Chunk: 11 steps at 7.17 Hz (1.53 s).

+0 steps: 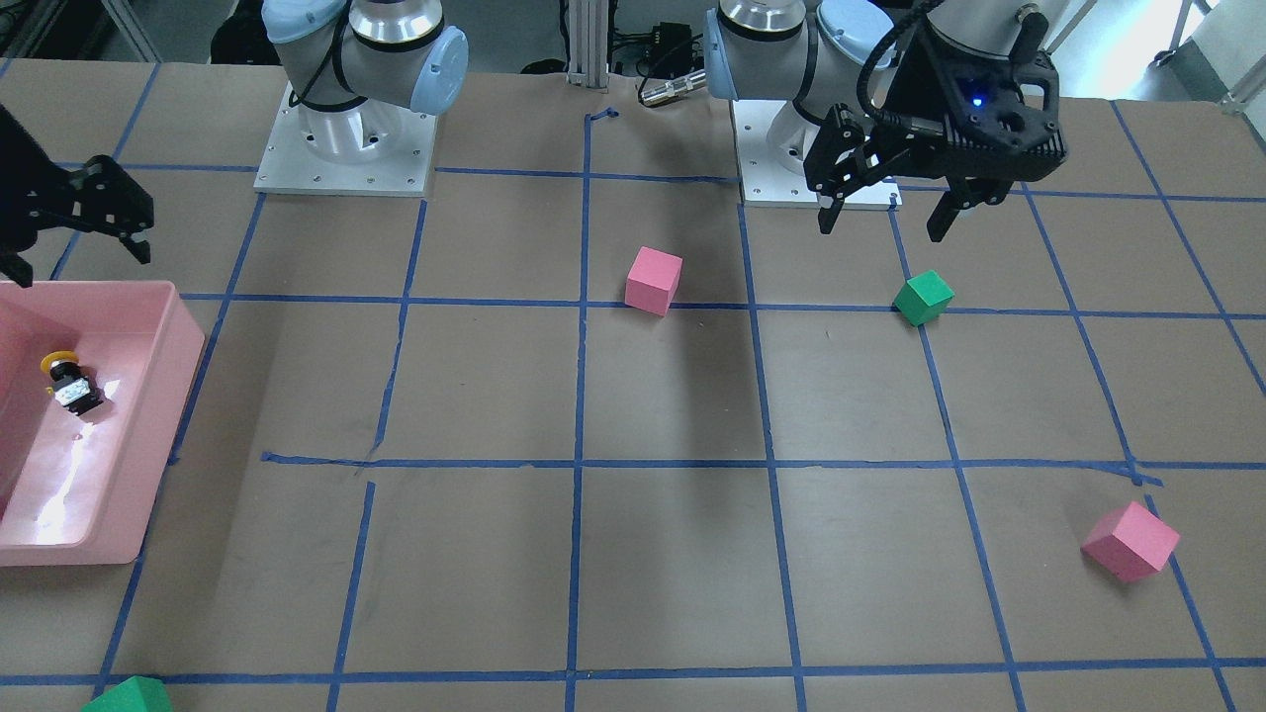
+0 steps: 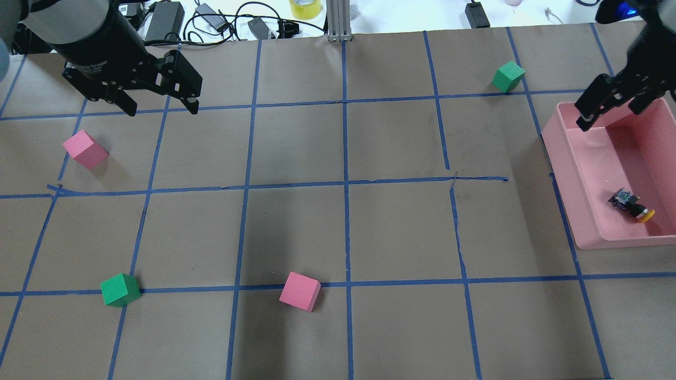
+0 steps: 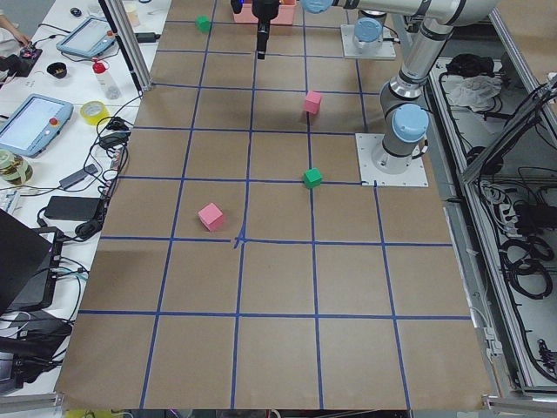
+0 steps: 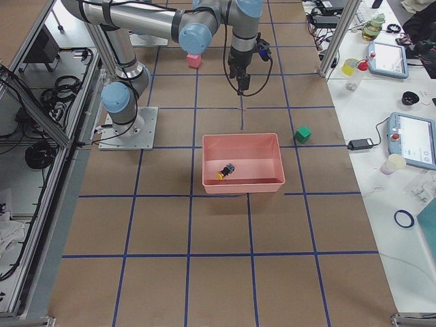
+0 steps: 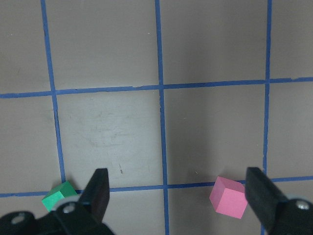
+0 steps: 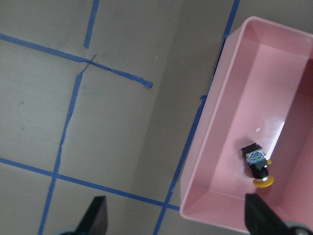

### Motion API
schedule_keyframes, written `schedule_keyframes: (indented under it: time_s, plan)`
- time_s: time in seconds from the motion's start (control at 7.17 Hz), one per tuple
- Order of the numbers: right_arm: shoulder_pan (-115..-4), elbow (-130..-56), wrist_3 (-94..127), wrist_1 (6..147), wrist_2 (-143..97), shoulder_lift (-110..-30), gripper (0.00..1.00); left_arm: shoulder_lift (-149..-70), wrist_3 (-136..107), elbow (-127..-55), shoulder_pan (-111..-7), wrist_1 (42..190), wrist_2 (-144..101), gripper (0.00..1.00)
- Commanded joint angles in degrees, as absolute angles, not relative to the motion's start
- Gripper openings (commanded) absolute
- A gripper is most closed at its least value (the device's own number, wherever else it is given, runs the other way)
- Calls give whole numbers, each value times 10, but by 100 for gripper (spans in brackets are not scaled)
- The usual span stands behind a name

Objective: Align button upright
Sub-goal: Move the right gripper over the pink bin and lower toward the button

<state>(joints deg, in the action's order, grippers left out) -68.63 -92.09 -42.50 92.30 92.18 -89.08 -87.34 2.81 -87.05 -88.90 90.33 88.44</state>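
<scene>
Brown-paper tabletop [image 2: 343,237], blue tape grid | yellow-capped black push-button [image 2: 631,206] lies on its side in pink plastic bin [image 2: 573,184] at 3 o'clock, cap toward 4 | right gripper [image 2: 610,113] spread, empty, at its 12; we judge it poised to reach | left gripper [image 2: 162,111] spread, idle

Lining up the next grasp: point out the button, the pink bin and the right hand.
button [image 6: 257,165], right wrist view, black body.
pink bin [image 2: 573,174], overhead view, inner side wall.
right hand [image 2: 607,119], overhead view, midway between fingertips.
</scene>
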Motion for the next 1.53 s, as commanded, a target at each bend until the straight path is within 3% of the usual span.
schedule_keyframes:
  time_s: [0.0,0.56,1.4]
  plan:
    - [-630,-953,-596,1008,950,-872,100,-873,28,-873,-889,903,884,100]
    - [-551,-1064,-733,1195,954,-806,100,-873,26,-873,-890,903,883,100]
    - [-542,-1076,-775,1253,922,-731,100,-872,26,-873,-889,903,883,100]
